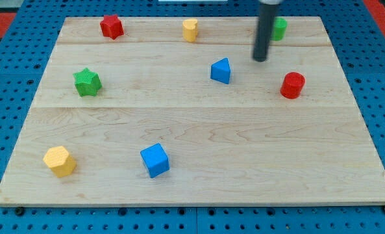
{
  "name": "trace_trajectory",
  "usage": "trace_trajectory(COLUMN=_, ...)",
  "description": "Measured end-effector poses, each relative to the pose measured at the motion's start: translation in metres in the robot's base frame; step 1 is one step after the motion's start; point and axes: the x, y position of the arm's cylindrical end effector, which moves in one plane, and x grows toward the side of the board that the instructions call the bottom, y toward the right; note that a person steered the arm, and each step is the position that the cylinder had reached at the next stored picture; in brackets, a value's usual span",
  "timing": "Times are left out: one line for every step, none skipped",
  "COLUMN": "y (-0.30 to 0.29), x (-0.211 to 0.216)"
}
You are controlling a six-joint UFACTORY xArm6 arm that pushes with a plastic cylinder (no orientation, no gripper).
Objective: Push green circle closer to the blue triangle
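Tip (261, 60) — bare rod end, no jaws to spread or press together, so nothing is being pinched. It is resting on the board between the green circle and the blue triangle, just below-left of the circle and up-right of the triangle, touching neither as far as I can tell.

Green circle (280, 28) — sitting near the board's top edge at the view's right, partly hidden behind the rod. Only its right part is showing.

Blue triangle (221, 71) — lying near centre, to the view's lower left of the circle; the two are near but apart.

Red cylinder (293, 85) — right of the triangle, below the tip. Not in the push line.

Others, well apart: yellow block (190, 30) top centre, red block (111, 26) top left, green star (87, 82) left, yellow hexagon (59, 160) bottom left, blue cube (155, 160) bottom centre. Wooden board (198, 188) carrying all.

Step, judged: tip is standing on the wrong side for pushing. It needs to be going round the circle w/o nudging it, to the far upper-right side, approx. in line w/ the triangle — then pushing down-left through the circle's middle. Off-centre contact is likely sending the circle sideways. Stopping short of the triangle avoids shoving it on.
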Motion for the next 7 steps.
trace_trajectory(y=0.086, x=-0.026)
trace_trajectory(y=0.094, x=-0.074)
trace_trajectory(y=0.029, x=-0.105)
trace_trajectory(y=-0.021, x=-0.089)
trace_trajectory(y=-0.031, x=-0.053)
trace_trajectory(y=-0.047, x=-0.042)
trace_trajectory(y=-0.092, x=-0.041)
